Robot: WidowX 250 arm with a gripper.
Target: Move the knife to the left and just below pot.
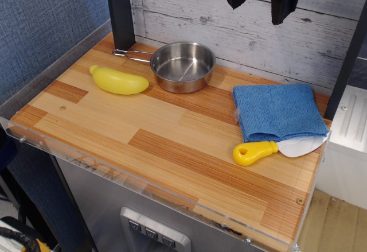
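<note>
Wooden bench [172,143] fills the frame; knife [278,149] lower right, pot [182,65] upper centre; gripper [261,5] top right, jaws apart, empty; whitewashed plank wall [189,11] behind.

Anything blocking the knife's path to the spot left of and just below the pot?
Mostly bare wood between the knife and the pot. The yellow banana toy lies left of the pot, near that spot. The blue cloth touches the blade.
</note>
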